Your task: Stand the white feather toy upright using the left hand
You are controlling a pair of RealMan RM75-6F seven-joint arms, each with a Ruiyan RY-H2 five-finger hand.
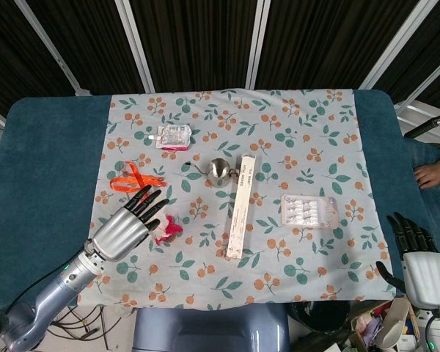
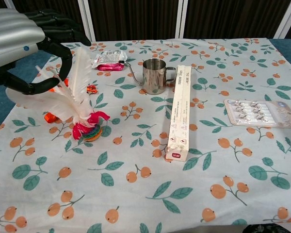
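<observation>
The white feather toy point(image 2: 73, 93) stands nearly upright on its pink and multicoloured base point(image 2: 88, 130), its feathers tilted a little to the left. In the head view only its pink base point(image 1: 166, 229) shows beside my left hand point(image 1: 125, 229). That hand point(image 2: 20, 42) holds the feathers from the left, index finger bent down to meet the thumb, other fingers extended, thumb curved below them. The feathers are pinched between the thumb and index finger. My right hand point(image 1: 425, 271) hangs off the table's lower right corner, fingers apart and holding nothing.
An orange ribbon point(image 1: 132, 180) lies just behind the toy. A steel cup point(image 2: 154, 76), a long white box point(image 2: 179, 111), a blister pack point(image 2: 259, 112) and a pink-white pouch point(image 2: 106, 59) lie on the floral cloth point(image 2: 136, 194). A person's hand point(image 1: 434, 174) rests at the right edge.
</observation>
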